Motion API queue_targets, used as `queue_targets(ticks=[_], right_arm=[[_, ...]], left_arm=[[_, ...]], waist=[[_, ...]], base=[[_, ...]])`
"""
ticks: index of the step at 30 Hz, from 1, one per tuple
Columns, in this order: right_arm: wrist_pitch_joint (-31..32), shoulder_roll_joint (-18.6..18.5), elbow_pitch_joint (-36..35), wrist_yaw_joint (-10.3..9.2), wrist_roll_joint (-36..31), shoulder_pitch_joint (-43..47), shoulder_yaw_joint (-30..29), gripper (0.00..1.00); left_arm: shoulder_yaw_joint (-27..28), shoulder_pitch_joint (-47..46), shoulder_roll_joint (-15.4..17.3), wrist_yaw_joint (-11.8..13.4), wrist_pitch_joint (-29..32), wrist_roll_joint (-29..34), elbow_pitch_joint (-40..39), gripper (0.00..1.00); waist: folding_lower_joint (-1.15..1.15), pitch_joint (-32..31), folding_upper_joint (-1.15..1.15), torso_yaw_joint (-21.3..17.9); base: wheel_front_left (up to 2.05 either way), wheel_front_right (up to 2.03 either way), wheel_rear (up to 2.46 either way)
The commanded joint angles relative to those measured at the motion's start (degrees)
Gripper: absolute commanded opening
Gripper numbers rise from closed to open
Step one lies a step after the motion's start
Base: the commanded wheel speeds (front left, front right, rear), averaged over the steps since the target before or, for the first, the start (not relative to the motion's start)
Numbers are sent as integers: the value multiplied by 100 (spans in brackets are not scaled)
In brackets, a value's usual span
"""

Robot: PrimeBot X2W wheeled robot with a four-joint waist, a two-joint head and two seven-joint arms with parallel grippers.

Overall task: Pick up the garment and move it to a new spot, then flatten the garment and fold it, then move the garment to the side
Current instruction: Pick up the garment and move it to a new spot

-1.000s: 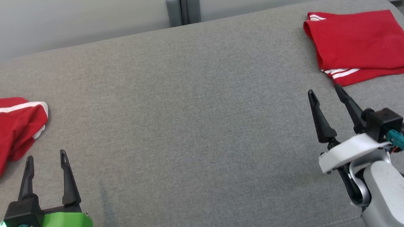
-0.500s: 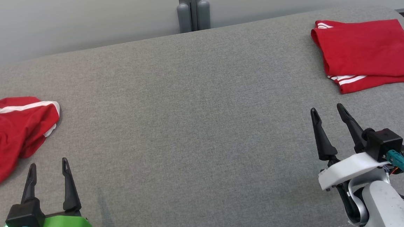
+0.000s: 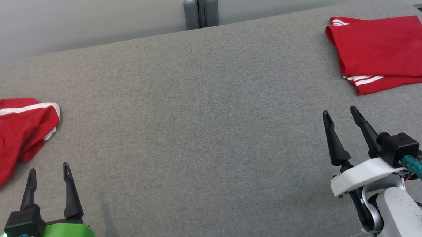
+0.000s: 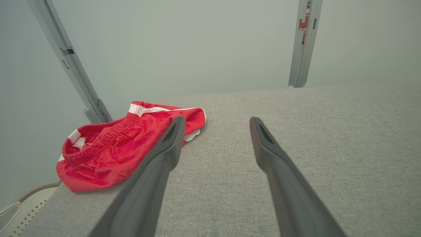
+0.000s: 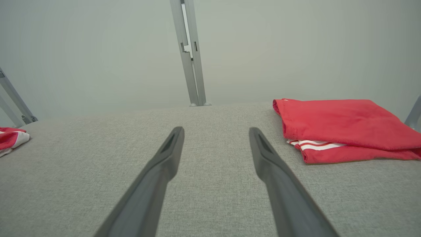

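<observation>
Fingers apart on both sides, same as a second ago, and neither hand has really gone anywhere: the whole scene has slid a touch in the head view, so that is the head moving, not the cloth. Left gripper (image 3: 49, 167) hovers low at the near left over the grey cushion (image 3: 203, 115), holding nothing, a green bracket (image 3: 66, 234) at its wrist with a small green light glowing beside it. Right gripper (image 3: 339, 110) hangs at the near right, fingers spread and bare, a white bracket (image 3: 363, 175) and a teal plug (image 3: 415, 168) behind them. Now the cloth: the crumpled red garment (image 3: 10, 138) lies at the far left edge of the cushion, just ahead of the left fingers and off to their outer side, its elastic waistband bunched and a white stripe along the top. Well apart from it, across a wide bare stretch of cushion, the folded red garment (image 3: 382, 49) sits flat at the far right corner, white stripes peeking from its near edge, ahead of the right fingers and not touching them. Behind the cushion a grey post (image 3: 200, 7) stands against the pale wall, and from the left wrist a slanted metal rail (image 4: 69, 62) runs up beside the crumpled heap.
</observation>
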Motion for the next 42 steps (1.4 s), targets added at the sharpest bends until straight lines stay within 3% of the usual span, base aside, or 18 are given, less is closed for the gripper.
queue_targets(ticks=[1,10,33,42], right_arm=[[-16,-10,-49,-8,-43,-88,8,100],[-16,66,-67,-8,-40,-89,62,100],[-16,130,109,-8,-239,-69,-13,100],[-16,78,116,-8,-267,-159,41,100]], left_arm=[[34,-111,39,-9,-1,-10,0,100],[147,-160,23,47,-1,-42,-26,100],[457,18,-112,155,-1,-198,-86,100],[589,74,-154,176,-1,-228,-130,100]], waist=[[0,22,0,36],[0,99,0,449],[0,102,0,1994],[0,118,0,2342]], base=[[0,0,0],[0,0,0],[0,0,0],[0,0,0]])
